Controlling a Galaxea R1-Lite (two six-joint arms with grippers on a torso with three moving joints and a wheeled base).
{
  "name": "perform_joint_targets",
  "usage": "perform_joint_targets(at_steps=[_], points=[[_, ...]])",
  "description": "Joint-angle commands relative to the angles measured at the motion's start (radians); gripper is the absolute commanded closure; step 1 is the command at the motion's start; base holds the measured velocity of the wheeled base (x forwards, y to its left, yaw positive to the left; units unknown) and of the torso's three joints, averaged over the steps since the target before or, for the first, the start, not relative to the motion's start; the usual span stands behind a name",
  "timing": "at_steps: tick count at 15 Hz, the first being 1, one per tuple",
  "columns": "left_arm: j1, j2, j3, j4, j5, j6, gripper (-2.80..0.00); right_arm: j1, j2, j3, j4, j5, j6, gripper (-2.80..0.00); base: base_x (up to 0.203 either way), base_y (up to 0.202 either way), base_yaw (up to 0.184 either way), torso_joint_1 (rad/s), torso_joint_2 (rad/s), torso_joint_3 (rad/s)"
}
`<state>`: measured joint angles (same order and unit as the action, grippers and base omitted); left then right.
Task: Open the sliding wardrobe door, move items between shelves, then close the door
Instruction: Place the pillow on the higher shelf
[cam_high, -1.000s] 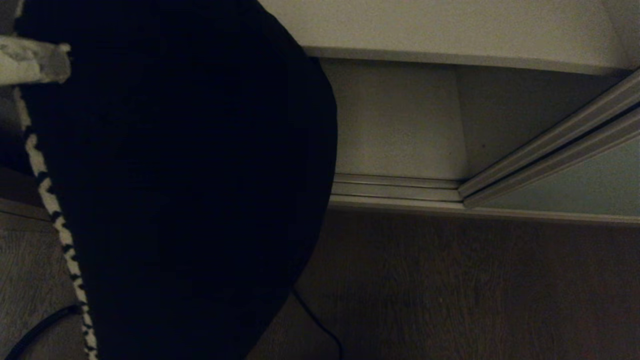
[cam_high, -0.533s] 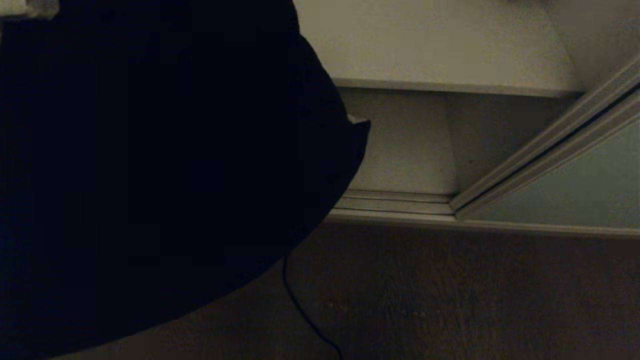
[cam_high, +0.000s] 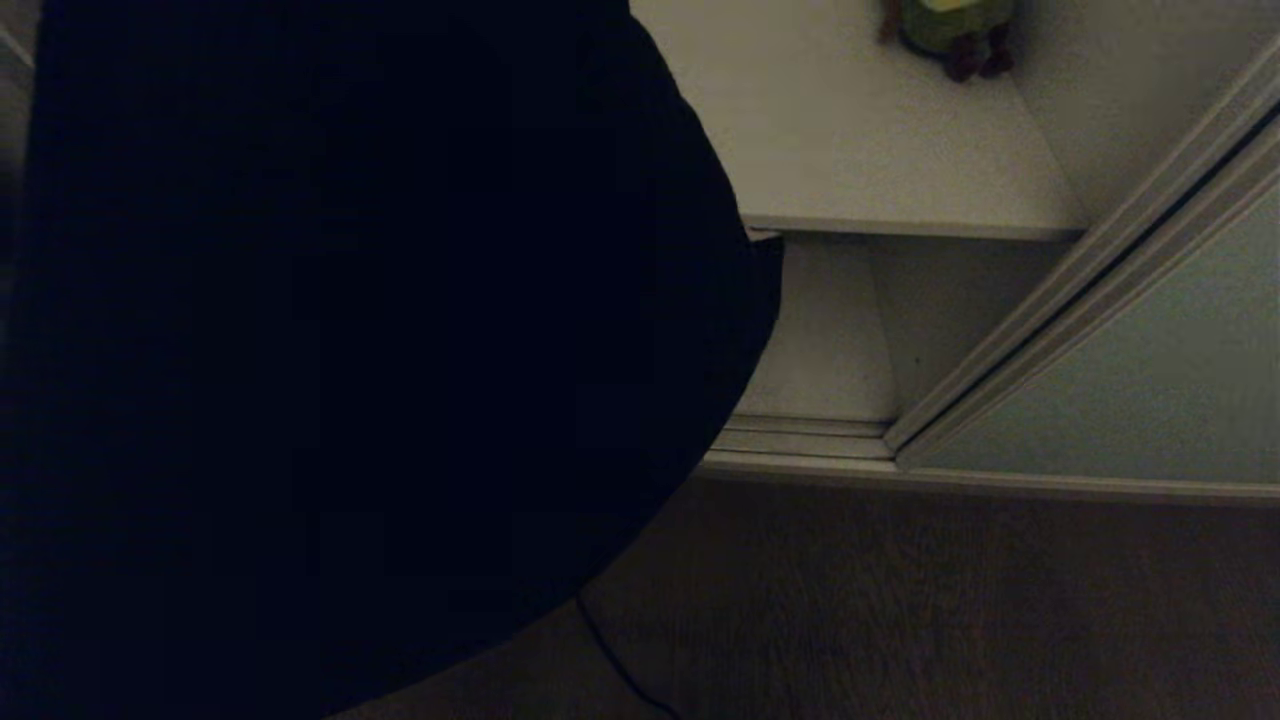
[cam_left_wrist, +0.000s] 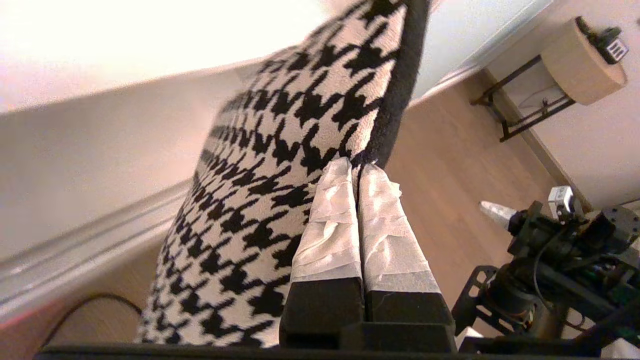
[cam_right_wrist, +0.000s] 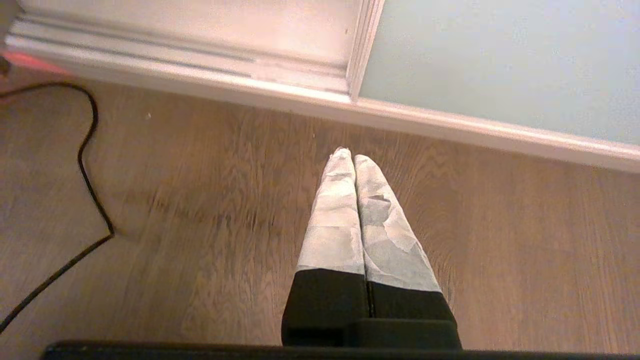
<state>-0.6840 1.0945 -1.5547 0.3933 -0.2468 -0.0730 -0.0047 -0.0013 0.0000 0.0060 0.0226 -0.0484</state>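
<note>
The left gripper (cam_left_wrist: 359, 167) has its taped fingers pressed together on the black piped edge of the cushion (cam_left_wrist: 280, 165), pinching only a thin fold partway along one side, so the whole houndstooth cushion hangs from that single small bite. In the head view the cushion (cam_high: 350, 350) fills the left side as a dark mass, held in the air in front of the open wardrobe, with its right edge just overlapping the front edge of the upper shelf (cam_high: 880, 170) and the lower shelf (cam_high: 830, 350) showing beneath. The likeliest failure is the cushion slipping out: the grip is on soft trim, the weight pulls away from the fingers, and any swing would work the fabric loose, dropping it onto the wooden floor (cam_right_wrist: 200, 225). A second risk is the hanging bulk catching the front edge of the upper shelf as it goes in, which would drag it out of the pinch or leave it half off the board. At the back right corner of that shelf sits a small green toy (cam_high: 950, 30), which a wide cushion could shove against the side wall. The sliding wardrobe door (cam_high: 1130, 380) stands slid to the right, clear of the opening. The right gripper (cam_right_wrist: 350, 160) points at the floor near the door track (cam_right_wrist: 175, 55), fingers together and holding nothing, and a black cable (cam_right_wrist: 85, 150) lies on the floor nearby, a snag for the base.
</note>
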Motion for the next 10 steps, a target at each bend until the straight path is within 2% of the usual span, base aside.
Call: perform_joint_targets(at_steps=[1, 4, 8, 10], points=[[0.0, 0.027, -0.002, -0.019, 0.015, -0.002, 0.0, 0.0, 0.001, 0.003, 0.0, 0.0, -0.001, 0.0, 0.0, 0.0, 0.0, 0.002, 0.0, 0.201], [0.0, 0.052, -0.028, -0.043, 0.029, -0.005, 0.0, 0.0, 0.0, 0.003, 0.0, 0.0, -0.001, 0.0, 0.0, 0.0, 0.0, 0.002, 0.0, 0.197], [0.0, 0.079, -0.085, -0.044, 0.081, -0.021, 0.0, 0.0, 0.001, 0.003, 0.0, 0.0, -0.001, 0.0, 0.0, 0.0, 0.0, 0.004, 0.0, 0.197], [0.0, 0.072, -0.085, -0.038, 0.083, -0.02, 0.0, 0.0, 0.001, 0.003, 0.0, 0.0, -0.001, 0.0, 0.0, 0.0, 0.0, 0.0, 0.0, 0.0]])
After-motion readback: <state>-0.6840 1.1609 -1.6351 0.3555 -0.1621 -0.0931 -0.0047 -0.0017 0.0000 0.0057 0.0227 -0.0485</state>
